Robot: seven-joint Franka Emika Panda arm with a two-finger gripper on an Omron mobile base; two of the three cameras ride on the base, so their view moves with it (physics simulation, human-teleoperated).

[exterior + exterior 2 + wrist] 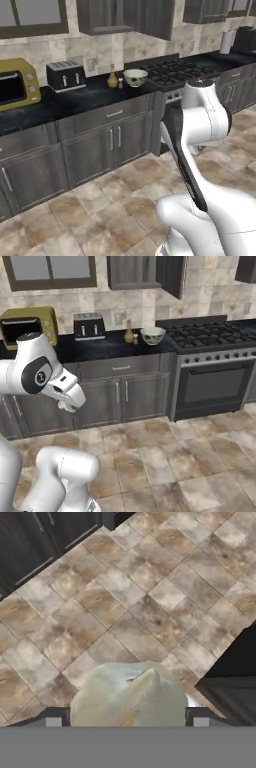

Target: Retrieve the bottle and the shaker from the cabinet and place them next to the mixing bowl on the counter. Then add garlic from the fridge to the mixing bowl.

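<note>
A pale, greenish-white garlic bulb (131, 693) sits between my fingertips, and my gripper (127, 721) is shut on it, pointing down over the tiled floor. On the black counter (75, 100) the cream mixing bowl (135, 77) stands beside the stove. Just left of it are the amber bottle (112, 79) and the small brown shaker (120, 83). From the right base the same three things appear: the bowl (152, 335), the bottle (129, 333) and the shaker (135, 339). The dark wall cabinet (125, 17) hangs above them with its door swung open. The fridge is out of view.
A black toaster (65, 75) and a yellow toaster oven (15, 85) stand on the counter to the left. The gas stove (210, 336) with its oven is to the right of the bowl. Grey drawer cabinets (100, 145) line the front. Tiled floor (165, 456) lies between me and them.
</note>
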